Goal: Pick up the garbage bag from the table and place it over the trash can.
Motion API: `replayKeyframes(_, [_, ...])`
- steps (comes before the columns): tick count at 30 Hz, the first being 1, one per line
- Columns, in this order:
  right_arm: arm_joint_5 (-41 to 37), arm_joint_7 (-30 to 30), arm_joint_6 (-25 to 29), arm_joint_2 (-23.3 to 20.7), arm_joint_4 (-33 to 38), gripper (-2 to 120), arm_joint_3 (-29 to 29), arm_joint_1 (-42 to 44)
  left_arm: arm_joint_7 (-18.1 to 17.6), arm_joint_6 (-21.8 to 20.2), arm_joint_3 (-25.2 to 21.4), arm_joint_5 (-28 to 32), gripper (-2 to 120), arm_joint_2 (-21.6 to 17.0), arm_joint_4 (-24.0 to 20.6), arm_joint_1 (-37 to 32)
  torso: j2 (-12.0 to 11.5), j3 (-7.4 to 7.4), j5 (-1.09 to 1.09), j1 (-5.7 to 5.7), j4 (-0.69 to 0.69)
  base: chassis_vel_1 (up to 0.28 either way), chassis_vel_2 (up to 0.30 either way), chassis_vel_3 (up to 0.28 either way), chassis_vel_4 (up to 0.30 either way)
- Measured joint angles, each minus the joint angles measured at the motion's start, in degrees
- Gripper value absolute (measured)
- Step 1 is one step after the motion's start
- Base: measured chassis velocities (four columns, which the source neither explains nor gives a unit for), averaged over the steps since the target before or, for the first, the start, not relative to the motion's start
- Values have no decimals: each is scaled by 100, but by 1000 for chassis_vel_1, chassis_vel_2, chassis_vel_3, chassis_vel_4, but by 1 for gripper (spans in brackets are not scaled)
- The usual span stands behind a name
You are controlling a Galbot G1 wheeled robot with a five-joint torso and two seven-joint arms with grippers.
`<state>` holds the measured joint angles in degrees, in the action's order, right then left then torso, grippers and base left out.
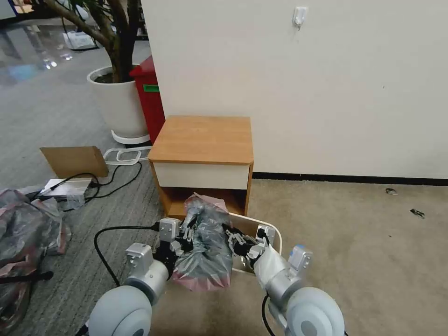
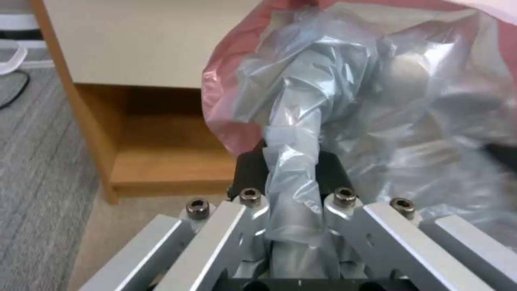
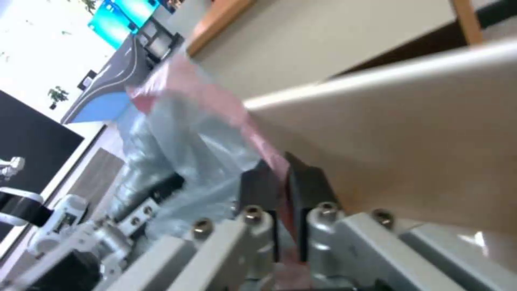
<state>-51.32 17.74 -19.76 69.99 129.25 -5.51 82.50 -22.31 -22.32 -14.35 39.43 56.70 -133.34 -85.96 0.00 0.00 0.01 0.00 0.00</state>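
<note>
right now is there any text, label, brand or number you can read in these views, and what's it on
None can be read.
Green label on the tall red bin: too small to read.
Bright screens far off in the right wrist view: blurred, nothing legible.
The garbage bag, held by the left gripper and right gripper at the trash can, shows no print; nor does the table.

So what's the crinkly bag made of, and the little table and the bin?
The bag, pinched by the left gripper and right gripper, looks like thin plastic film: see-through grey, shiny creases, pink rim. The table looks like wood or wood-look board: matte orange-brown top, plain white drawer front. The bin seems to be smooth, hard cream plastic.
</note>
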Motion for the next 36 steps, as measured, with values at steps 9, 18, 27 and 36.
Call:
replayKeyframes(9, [-551,-23,-117,-896,532,0,-638,-311,-24,-21,77,18,8,63,59,-12,0,0,0,0,-1,0,0,0,0])
replayKeyframes(18, [-1197,259,-346,-1191,-8,0,-606,-1506,161,9,142,-2,8,78,-66,-157,0,0,0,0,1,0,0,0,0])
replayKeyframes(27, [-1660,398,-950,-1349,-155,6,-569,-1909,325,140,-32,163,8,122,-87,-181,0,0,0,0,1,0,0,0,0])
replayKeyframes(36, [-2162,517,-975,-1671,819,42,-1266,-1070,155,186,-183,227,7,264,283,176,0,0,-1,0,-1,0,0,0,0])
